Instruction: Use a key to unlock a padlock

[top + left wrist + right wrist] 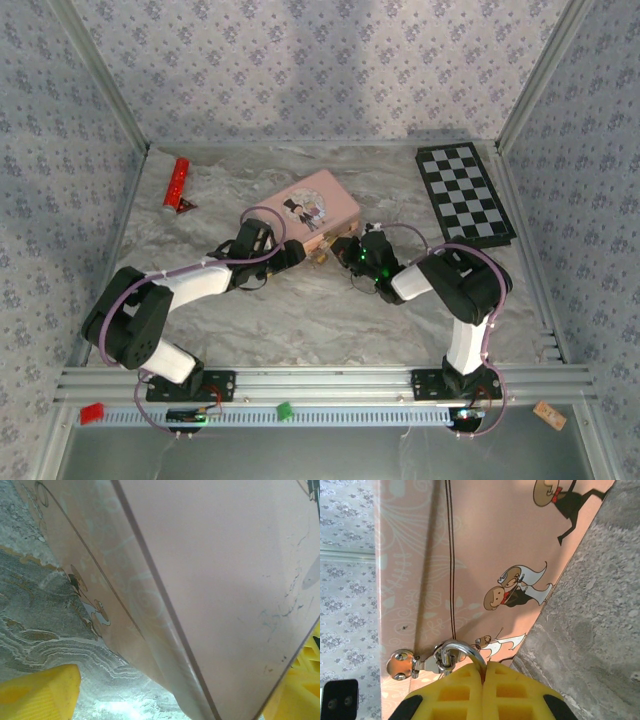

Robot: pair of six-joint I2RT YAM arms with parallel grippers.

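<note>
Though pressed fully together at the bottom centre of the right wrist view, not clearly pinching anything: so with the right hand [482,677]. Impossible to tell whether the key sits in the thin seam between its yellow fingers. Just above them, the silvery loop of the padlock [461,650], seemingly hooked through the hasp [402,663] on the wall of the pink tin [485,545]; brass body hidden behind the fingers.

Left hand [295,251]: spread wide, one finger [40,690] at lower left of its wrist view, the other at lower right, with a corner of the tin [225,580] between. Touching the tin or not, cannot tell.

Possible trouble from here, as a judgement only:
- Hanging loosely on the hasp, so likely to swing away under a push and to spoil the aim at the keyhole.
- So thin a key, easy to twist or slip between soft pads.
- With no firm hold from the left side, sliding of the tin over the counter [330,320].

From above, only a golden speck for the padlock [321,257], at the lower edge of the tin [315,205] in mid-frame, yet a plain placing of both hands, the right hand [345,248] just beside it. From the right wrist, loop and hasp in fine detail.
</note>
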